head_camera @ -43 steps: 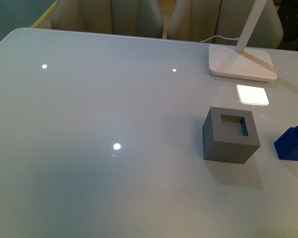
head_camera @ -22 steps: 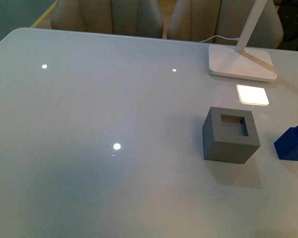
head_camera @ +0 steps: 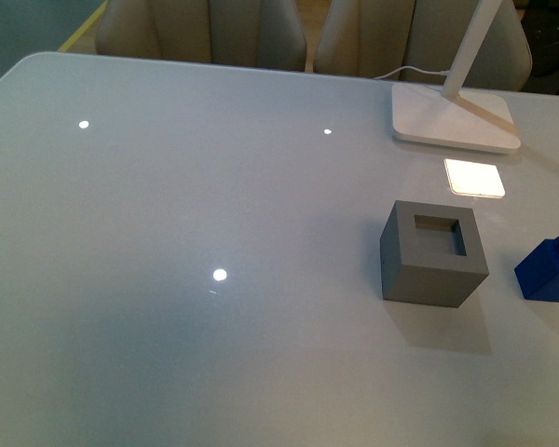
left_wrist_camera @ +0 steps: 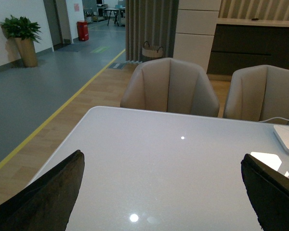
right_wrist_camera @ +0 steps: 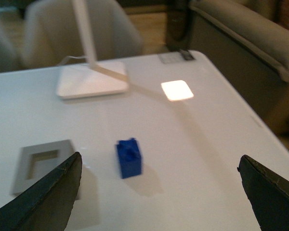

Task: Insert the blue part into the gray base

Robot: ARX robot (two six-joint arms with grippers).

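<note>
The gray base (head_camera: pixel 434 253) stands on the table at the right, its square recess facing up; it also shows in the right wrist view (right_wrist_camera: pixel 42 161). The blue part (head_camera: pixel 549 269) sits just right of it, apart from it, at the picture's edge, with a small loop on top; the right wrist view shows the blue part (right_wrist_camera: pixel 129 158) upright on the table. My right gripper (right_wrist_camera: pixel 159 192) is open above the table, the blue part ahead between its fingers and well clear of them. My left gripper (left_wrist_camera: pixel 161 192) is open over bare table. Neither arm shows in the front view.
A white lamp foot (head_camera: pixel 455 117) with its slanted stem stands at the back right, its light patch (head_camera: pixel 474 177) on the table behind the base. Chairs (left_wrist_camera: pixel 169 87) stand along the table's far edge. The table's right edge (right_wrist_camera: pixel 241 108) runs well to the right of the blue part.
</note>
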